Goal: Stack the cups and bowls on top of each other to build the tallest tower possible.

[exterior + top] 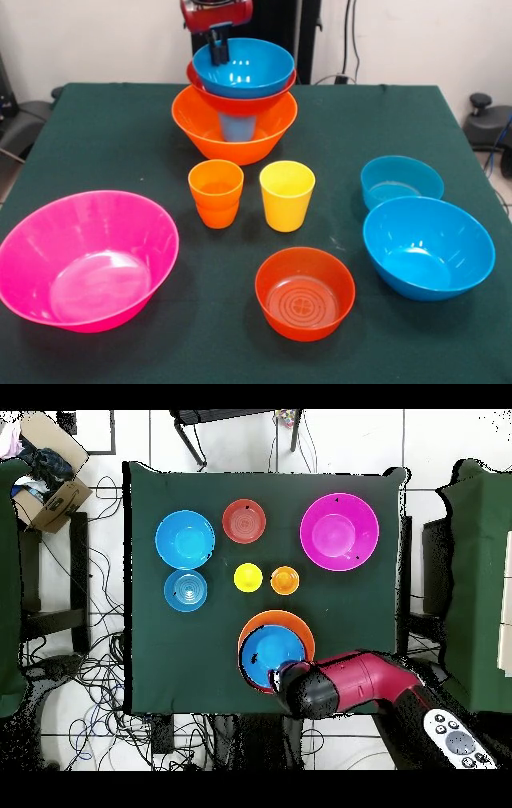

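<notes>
The tower [234,104] is located at the table's [120,144] 12 o'clock edge in the front view: a big orange bowl [232,132] holding a blue cup [237,126], a red-orange bowl [240,102] and a blue bowl [244,68]. The pincer [218,50] is closed inside the blue bowl, holding nothing. An orange cup [216,194] and a yellow cup [286,195] are positioned at centre.
</notes>
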